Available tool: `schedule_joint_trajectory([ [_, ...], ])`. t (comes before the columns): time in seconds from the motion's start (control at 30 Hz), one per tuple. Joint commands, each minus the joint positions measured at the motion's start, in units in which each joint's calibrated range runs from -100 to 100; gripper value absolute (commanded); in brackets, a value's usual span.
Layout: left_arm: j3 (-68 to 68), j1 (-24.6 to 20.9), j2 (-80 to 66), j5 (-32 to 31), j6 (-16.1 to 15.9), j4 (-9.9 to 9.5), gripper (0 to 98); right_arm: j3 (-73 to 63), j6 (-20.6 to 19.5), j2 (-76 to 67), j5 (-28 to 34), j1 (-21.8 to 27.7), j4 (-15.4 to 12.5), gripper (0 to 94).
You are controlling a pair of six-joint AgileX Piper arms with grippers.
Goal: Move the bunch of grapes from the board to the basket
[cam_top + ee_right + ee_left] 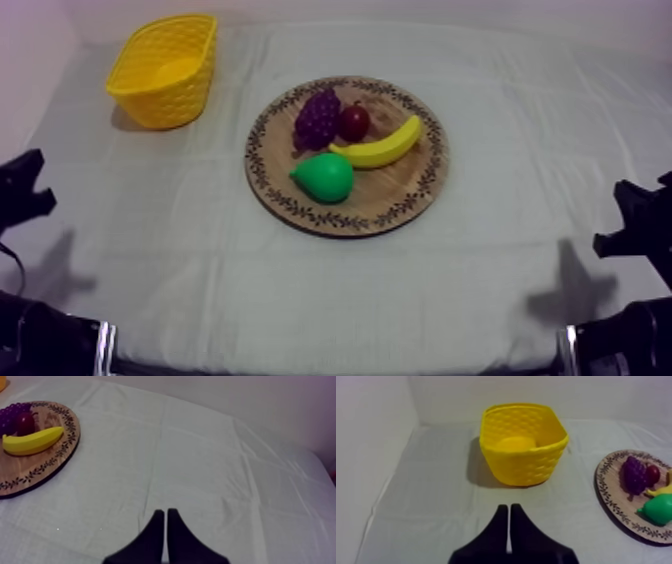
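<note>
Fruit crowds the round wooden board (pixel 392 188): the bunch of grapes (pixel 317 117) lies at its far side, just beside the small red fruit (pixel 353 122), with the banana (pixel 383 147) and pear (pixel 325 177) nearer. The yellow basket (pixel 160 102) stands well apart at the far left of the surface (pixel 200 280). The left end effector (pixel 509 507) faces the basket, its fingers (pixel 498 526) pressed together on nothing; the right end effector (pixel 163 511) is likewise closed and empty, over the bare surface beside the board

Setting: robot test lab. Counter (pixel 180 270) was draped in grey-white cloth (pixel 480 290), boxed by plain pale walls (pixel 371 436); black arms (pixel 640 225) stood at both sides; toy fruit (pixel 385 147) (props only) lay on a wooden board (pixel 395 188).
</note>
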Motion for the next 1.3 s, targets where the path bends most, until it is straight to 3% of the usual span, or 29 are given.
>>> schedule_joint_trajectory([
  [0.0, -12.2, 1.0, 6.8, 4.3, -0.3, -0.23, 0.0, 0.0, 0.0, 0.0, 0.0, 0.0, 0.0, 0.5],
  [0.33, -39.3, 6.9, 23.1, 20.2, -2.7, 0.19, 0.0, 0.0, 0.0, 0.0, 0.0, 0.0, 0.0, 0.5],
  [0.5, -46.0, 12.3, 30.3, 23.9, -3.0, 0.5, 0.0, 0.0, 0.0, 0.0, 0.0, 0.0, 0.0, 0.5],
  [0.83, -49.0, 21.3, 43.3, 21.6, -2.4, 0.24, 0.0, 0.0, 0.0, 0.0, 0.0, 0.0, 0.0, 0.5],
  [1.27, -52.1, 23.2, 62.8, 14.0, 1.4, -0.8, 0.0, 0.0, 0.0, 0.0, 0.0, 0.0, 0.0, 0.5],
])
